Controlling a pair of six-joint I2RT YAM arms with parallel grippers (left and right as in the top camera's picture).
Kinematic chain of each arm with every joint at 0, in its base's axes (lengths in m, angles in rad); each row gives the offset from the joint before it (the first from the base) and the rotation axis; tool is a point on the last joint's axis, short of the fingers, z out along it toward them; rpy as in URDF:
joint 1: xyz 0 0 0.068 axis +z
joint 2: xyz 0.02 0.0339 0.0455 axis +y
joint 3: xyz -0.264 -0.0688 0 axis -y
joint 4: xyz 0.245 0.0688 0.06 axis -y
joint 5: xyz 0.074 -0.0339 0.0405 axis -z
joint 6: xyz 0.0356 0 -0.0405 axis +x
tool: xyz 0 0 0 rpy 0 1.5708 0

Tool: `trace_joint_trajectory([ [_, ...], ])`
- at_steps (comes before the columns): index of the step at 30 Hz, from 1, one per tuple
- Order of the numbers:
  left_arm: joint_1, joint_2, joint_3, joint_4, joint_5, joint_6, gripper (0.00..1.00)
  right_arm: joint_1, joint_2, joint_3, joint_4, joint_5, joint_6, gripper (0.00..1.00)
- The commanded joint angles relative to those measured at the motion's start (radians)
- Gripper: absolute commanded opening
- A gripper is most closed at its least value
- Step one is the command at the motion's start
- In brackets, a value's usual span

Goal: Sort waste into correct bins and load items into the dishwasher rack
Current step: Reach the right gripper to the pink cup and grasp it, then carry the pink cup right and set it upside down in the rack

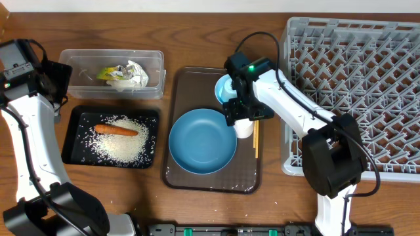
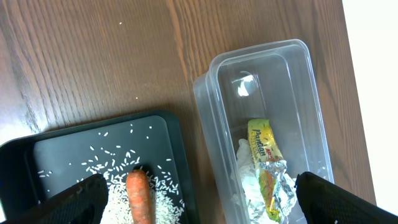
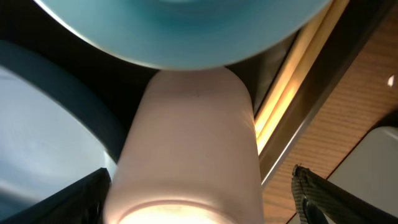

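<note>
Our right end effector [image 3: 199, 193] is released, its fingers either side of the white cup [image 1: 244, 128] on the brown tray [image 1: 190, 85], beside the blue bowl [image 1: 202, 141]. Our left end effector [image 2: 199, 196] hangs spread above the black tray [image 2: 62, 146] and clear tub [image 2: 280, 68].

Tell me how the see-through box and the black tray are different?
The clear tub has tall see-through walls; the black tray is shallow and dark. The clear tub holds crumpled tissue and a yellow-green wrapper; the black tray holds a carrot lying on rice. Both are rectangular and similar in size.
</note>
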State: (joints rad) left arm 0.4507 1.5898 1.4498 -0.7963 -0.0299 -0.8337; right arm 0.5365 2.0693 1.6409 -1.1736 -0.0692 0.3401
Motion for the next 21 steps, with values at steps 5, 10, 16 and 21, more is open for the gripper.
trace_joint_trajectory([
  [5, 0.004, -0.002, 0.011, 0.000, -0.008, 0.009, 0.98, 0.023, 0.007, -0.006, 0.005, 0.013, 0.027, 0.77],
  [10, 0.004, -0.002, 0.011, 0.000, -0.008, 0.009, 0.98, 0.023, 0.006, -0.006, 0.007, 0.014, 0.038, 0.64],
  [16, 0.004, -0.002, 0.011, 0.000, -0.008, 0.009, 0.98, 0.013, -0.028, 0.005, -0.005, 0.013, 0.041, 0.55],
  [21, 0.004, -0.002, 0.011, 0.000, -0.008, 0.010, 0.98, 0.001, -0.121, 0.038, -0.023, 0.013, 0.025, 0.57],
])
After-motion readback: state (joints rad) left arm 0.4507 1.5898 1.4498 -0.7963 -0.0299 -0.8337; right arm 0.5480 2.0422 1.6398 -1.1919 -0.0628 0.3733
